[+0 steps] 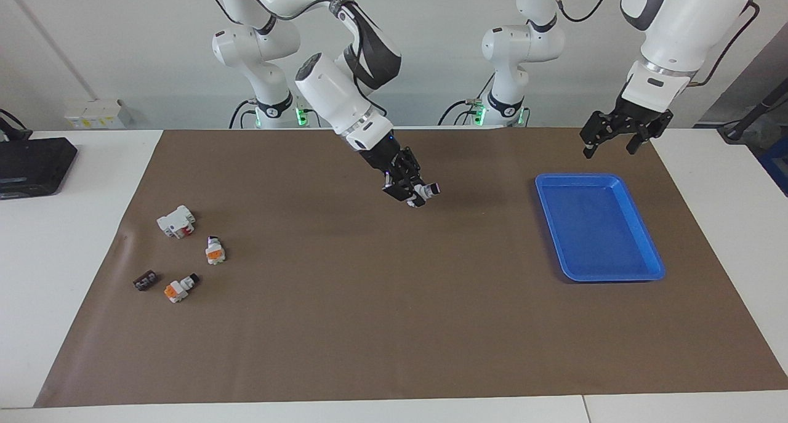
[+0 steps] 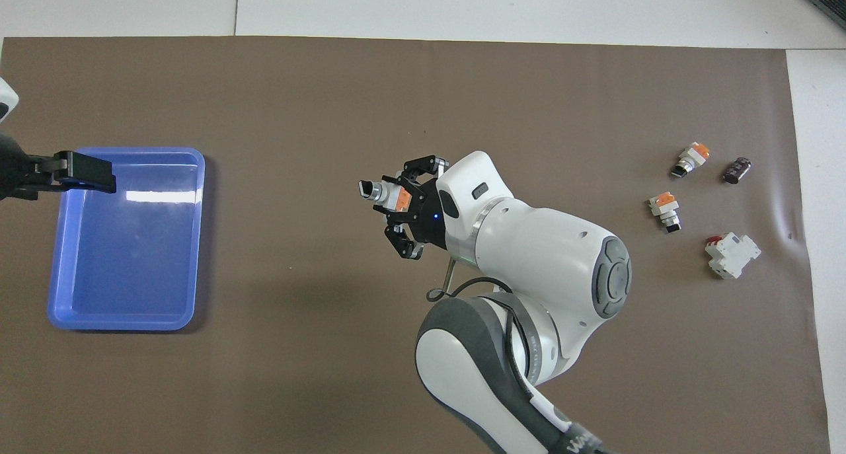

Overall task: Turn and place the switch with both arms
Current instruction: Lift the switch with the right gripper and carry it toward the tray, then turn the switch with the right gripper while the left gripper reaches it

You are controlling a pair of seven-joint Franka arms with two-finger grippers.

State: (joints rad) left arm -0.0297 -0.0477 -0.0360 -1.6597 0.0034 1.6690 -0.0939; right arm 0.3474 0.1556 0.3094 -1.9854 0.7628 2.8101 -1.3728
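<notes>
The brown mat [image 1: 394, 324] covers the table. A glossy blue plastic tray [image 1: 646, 260] lies at its left arm's end; the left gripper [image 1: 609, 145] hangs spread wide over the tray's half farther from the robots. The right gripper [image 1: 411, 190], over mid-mat, clamps the switch [image 2: 390, 193]: white block, orange face, silver-black knob pointing at nine o'clock in the overhead view. Two spare switches [image 2: 664, 206] lie at the right arm's end.
</notes>
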